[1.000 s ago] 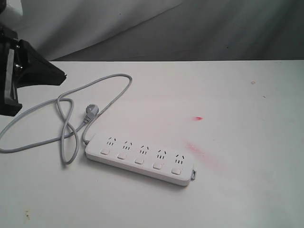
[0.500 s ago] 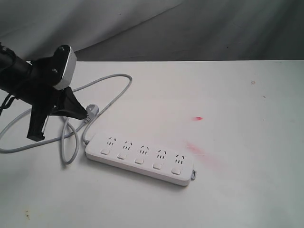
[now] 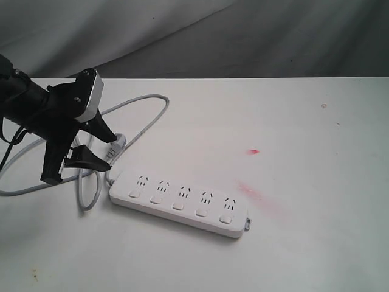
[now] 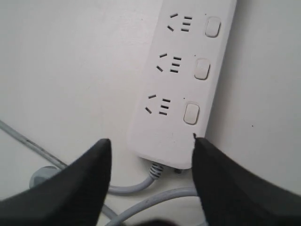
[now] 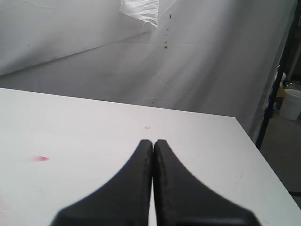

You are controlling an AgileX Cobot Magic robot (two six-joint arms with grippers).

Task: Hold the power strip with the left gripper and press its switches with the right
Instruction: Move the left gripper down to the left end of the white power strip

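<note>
Your black left claw (image 3: 110, 152) hangs spread beside the long white plastic power strip (image 3: 179, 204); your black right claw (image 5: 153, 143), clenched empty, shows only in its wrist view.

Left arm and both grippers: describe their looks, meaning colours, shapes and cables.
The left arm is slim and black, with a light-grey block at the wrist and a loose black cable beside it. The left gripper has two matte black fingers tapering to points. The right gripper shows like black tapered fingers; its arm is unseen.
</note>
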